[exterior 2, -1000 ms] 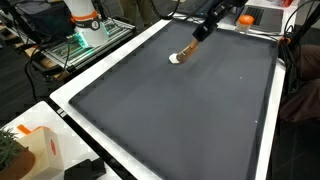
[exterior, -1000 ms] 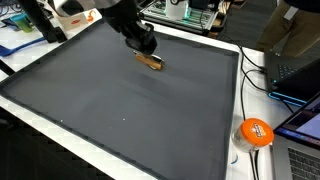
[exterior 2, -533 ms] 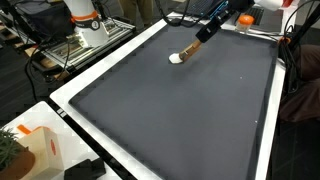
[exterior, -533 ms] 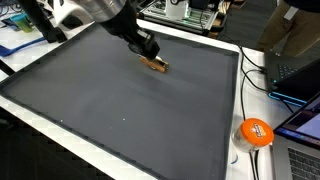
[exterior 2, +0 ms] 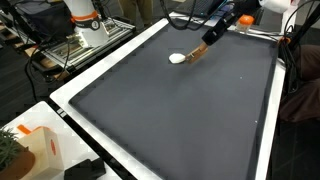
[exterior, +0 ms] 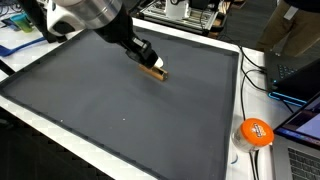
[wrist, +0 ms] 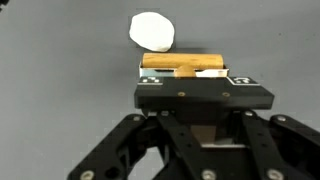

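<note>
Wooden stick [wrist: 180,62] lies crosswise between the finger pads in the wrist view, gripped partway along its length. Gripper [wrist: 188,73] is closed down tight on it, jaws pinching the wood from both sides. In both exterior views the wooden stick [exterior: 158,71] [exterior 2: 195,52] slants down from the gripper [exterior: 150,63] [exterior 2: 208,42] toward the surface; cannot tell whether its low end is in contact with the mat. White piece [wrist: 152,32], rounded and flat-looking, sits just beside the stick's free end; in an exterior view the white piece [exterior 2: 178,58] rests on the mat in line with the stick, and the two are not joined, but I cannot tell whether they are touching. All of this is at the far part of the dark grey mat [exterior: 120,110] [exterior 2: 180,120], near its far edge, well apart from the near edge. The mat is framed by a white border [exterior: 232,120]. Off the mat, an orange round object [exterior: 255,132] sits on the border corner, with a black cable [exterior: 250,72] and a laptop [exterior: 296,66] beyond it. In an exterior view a white and orange box [exterior 2: 42,148] stands off the near corner.
</note>
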{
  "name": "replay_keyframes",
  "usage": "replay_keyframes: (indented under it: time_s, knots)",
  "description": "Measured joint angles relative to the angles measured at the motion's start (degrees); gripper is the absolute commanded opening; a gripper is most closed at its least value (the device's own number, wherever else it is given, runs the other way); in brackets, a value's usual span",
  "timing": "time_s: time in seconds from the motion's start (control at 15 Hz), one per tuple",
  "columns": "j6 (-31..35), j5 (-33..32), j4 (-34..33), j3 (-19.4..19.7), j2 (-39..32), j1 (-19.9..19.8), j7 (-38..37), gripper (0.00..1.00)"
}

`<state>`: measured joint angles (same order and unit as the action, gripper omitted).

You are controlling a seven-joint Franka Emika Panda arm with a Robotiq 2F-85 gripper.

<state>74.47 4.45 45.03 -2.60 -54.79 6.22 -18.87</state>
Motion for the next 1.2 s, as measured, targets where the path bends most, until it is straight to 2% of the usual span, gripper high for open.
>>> replay_keyframes:
  time_s: [0.8, 1.0, 1.2]
  knots:
    - [-3.8, 0.0, -5.7, 0.0, -4.9, 0.0, -1.6, 0.22]
    - [-4.3, 0.0, -6.7, 0.0, -4.4, 0.1, -2.6, 0.22]
    - [-4.0, 0.0, -6.6, 0.0, -1.0, 0.1, -4.2, 0.22]
